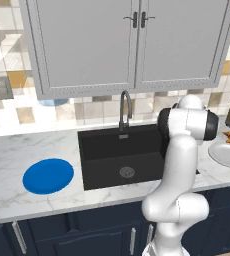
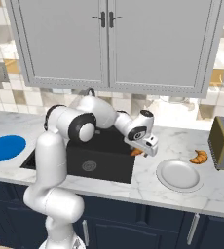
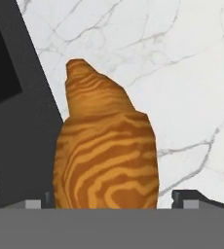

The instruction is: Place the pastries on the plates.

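Beside the sink [image 2: 99,155], on the marble counter [image 2: 148,187]: gripper [image 2: 142,150] low over a striped pastry [image 3: 106,160], jaws wide either side. Croissant [image 2: 199,156] beside the white plate [image 2: 178,175]

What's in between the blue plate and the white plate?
The black sink sits between the blue plate and the white plate, with the robot's arm over its right side. The left base view shows it.
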Available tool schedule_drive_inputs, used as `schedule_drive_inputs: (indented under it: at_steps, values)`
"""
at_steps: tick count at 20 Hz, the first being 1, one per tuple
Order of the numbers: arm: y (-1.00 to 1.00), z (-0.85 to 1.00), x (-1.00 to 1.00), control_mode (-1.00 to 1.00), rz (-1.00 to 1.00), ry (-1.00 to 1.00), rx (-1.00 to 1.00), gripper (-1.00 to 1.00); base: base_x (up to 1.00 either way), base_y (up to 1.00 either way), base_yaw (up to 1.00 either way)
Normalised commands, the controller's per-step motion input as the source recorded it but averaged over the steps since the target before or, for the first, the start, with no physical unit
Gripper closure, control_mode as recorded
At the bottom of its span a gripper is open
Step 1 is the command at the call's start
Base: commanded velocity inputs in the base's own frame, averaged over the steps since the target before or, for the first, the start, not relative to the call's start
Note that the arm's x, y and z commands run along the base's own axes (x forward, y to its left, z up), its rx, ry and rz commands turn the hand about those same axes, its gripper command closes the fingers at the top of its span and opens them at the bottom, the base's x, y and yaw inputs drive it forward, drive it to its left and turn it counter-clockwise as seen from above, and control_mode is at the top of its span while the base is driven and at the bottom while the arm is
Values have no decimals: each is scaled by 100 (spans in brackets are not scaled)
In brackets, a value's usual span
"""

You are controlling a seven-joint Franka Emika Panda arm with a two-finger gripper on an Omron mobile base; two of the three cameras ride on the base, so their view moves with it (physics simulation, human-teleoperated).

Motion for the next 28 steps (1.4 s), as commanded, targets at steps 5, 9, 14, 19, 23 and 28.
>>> schedule_drive_inputs:
  at_steps: [5, 9, 14, 19, 23, 28]
  values:
    - [0, -2, -3, -100, 0, -2, 0, 100, 0, 0, 0]
    - [0, 7, -30, -100, -5, -7, 0, 100, 0, 0, 0]
    - [-10, 44, -50, -100, -11, -9, -6, 100, 0, 0, 0]
    - [-32, 53, -38, -100, -17, -1, -6, 100, 0, 0, 0]
    - [-53, 25, -26, -100, -15, 0, -3, 100, 0, 0, 0]
    - [-69, 4, -26, -100, -12, 0, 0, 100, 0, 0, 0]
